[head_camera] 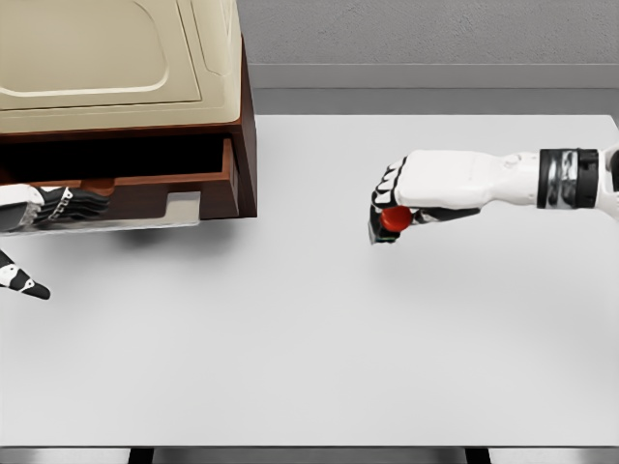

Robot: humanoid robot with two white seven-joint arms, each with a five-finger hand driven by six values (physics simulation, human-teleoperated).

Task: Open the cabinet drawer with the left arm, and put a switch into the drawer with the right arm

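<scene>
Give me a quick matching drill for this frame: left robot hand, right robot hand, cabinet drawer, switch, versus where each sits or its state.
Things:
1. left robot hand
2. right robot hand
3. cabinet drawer
4. switch

States:
A. held, red button showing
B. pulled partly open
C. at the drawer front, far left
D. above the table's middle right, fingers curled

Pairs: 1-C, 2-D, 3-B, 4-A

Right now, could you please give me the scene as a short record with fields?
cabinet: far left of the white table
drawer: pulled partly out
left hand: fingers at the drawer front
right hand: right of the cabinet, above the table, closed on the switch
switch: dark body, red round button, not yet in the drawer
</scene>
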